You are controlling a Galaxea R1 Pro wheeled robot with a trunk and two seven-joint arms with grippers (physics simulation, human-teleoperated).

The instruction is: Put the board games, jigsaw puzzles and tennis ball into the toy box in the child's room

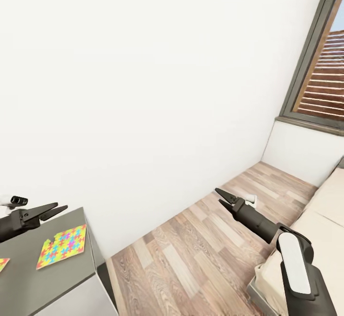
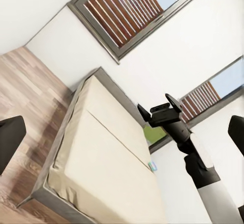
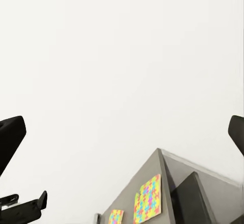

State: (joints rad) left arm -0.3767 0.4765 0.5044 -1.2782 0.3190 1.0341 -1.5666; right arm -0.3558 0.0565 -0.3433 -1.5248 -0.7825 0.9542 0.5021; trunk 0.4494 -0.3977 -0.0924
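Two jigsaw puzzles lie flat on the dark grey table [image 1: 71, 278] at the lower left of the head view, one [image 1: 62, 246] fully showing, the other [image 1: 3, 264] only a corner at the picture's edge. The full sheet sits skewed, one corner aimed toward the wall, and being near square it has no clear long axis. The left gripper [image 1: 52, 209] is held well above the tabletop, fingers parted and empty, pointing toward the bed. The right gripper [image 1: 220, 196] is out over the wood floor, also spread with nothing between its fingers. The bed [image 1: 325, 220] sits at the right, and the robot seems mid-turn between the two.
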